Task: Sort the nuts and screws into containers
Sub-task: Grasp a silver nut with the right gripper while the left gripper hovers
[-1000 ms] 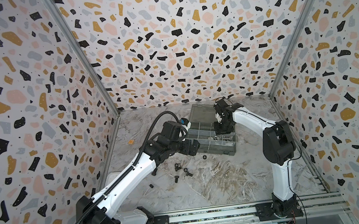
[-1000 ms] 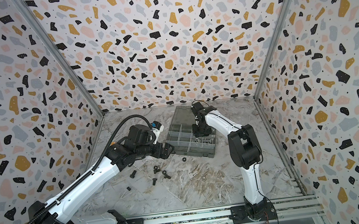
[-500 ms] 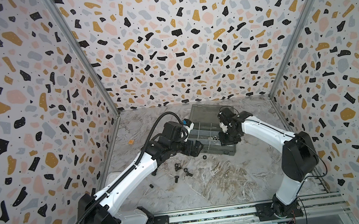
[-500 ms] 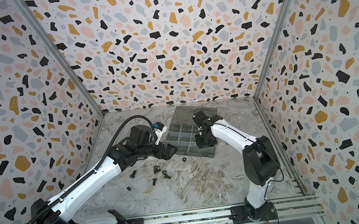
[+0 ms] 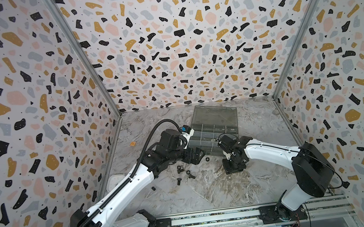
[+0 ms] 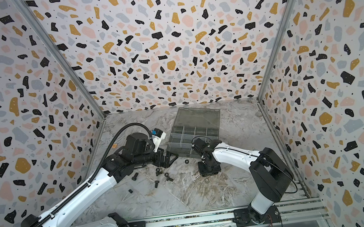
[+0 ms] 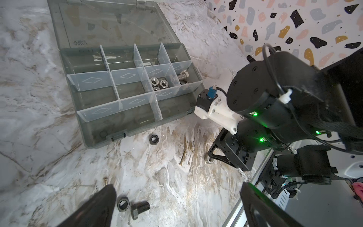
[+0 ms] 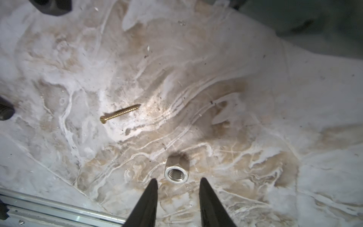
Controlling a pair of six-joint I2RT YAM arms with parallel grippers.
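Observation:
The smoky-grey organiser box (image 5: 212,120) lies open at the back, and one of its containers (image 7: 160,83) holds silver nuts while a neighbouring one holds a silver bolt (image 7: 182,76). Black screws and nuts (image 5: 184,172) are scattered on the marble in front of it. My left gripper (image 7: 177,185) is wide open above a black nut (image 7: 123,203) and a black bolt (image 7: 139,209). My right gripper (image 8: 178,181) points down at the table, open and empty. A silver nut (image 8: 176,174) stands just beyond its fingertips. A brass screw (image 8: 119,114) lies nearby.
Another black nut (image 7: 154,139) lies just in front of the box's latch. A white square object (image 5: 114,182) rests by the left wall, and a small orange bit (image 5: 132,144) lies further back. A metal rail (image 5: 211,217) runs along the front edge.
My right arm has swung away from over the box towards the front and come down to the table at the silver nut. The left arm has hardly moved.

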